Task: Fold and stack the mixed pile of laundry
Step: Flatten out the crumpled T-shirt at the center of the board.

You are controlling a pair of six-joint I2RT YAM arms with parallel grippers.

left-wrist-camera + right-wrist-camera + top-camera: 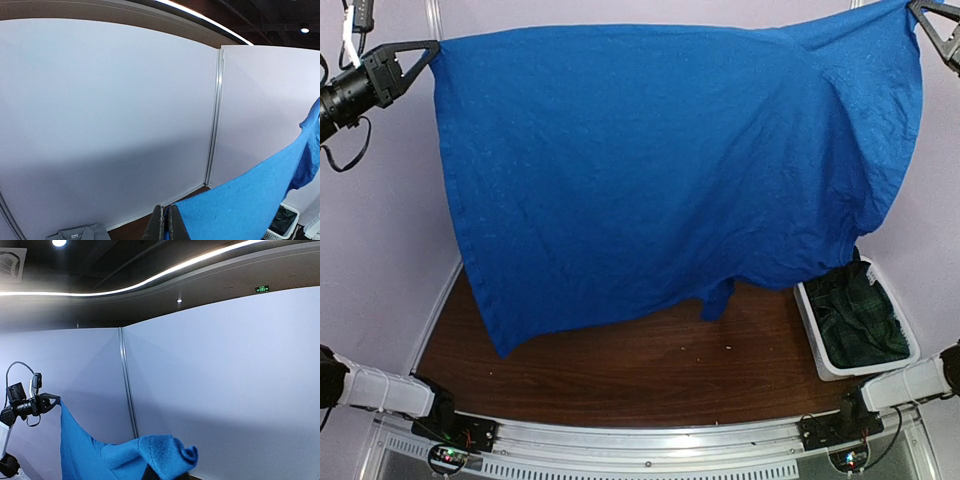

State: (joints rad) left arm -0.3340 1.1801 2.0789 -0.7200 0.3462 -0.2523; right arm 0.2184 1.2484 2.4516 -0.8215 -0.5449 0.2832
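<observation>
Holding the royal-blue piece [660, 170] spread high over the bench [620, 375], long axis running left to right, clenched at one top corner in the left fingers [433, 48] and at the other in the right fingers [918, 9], so neither arm nearer. Probably a lay-down next: bare wood straight below the hem, but watch the white bin [811, 320] with its dark green-black piece [860, 315], just under the sagging right side.
</observation>
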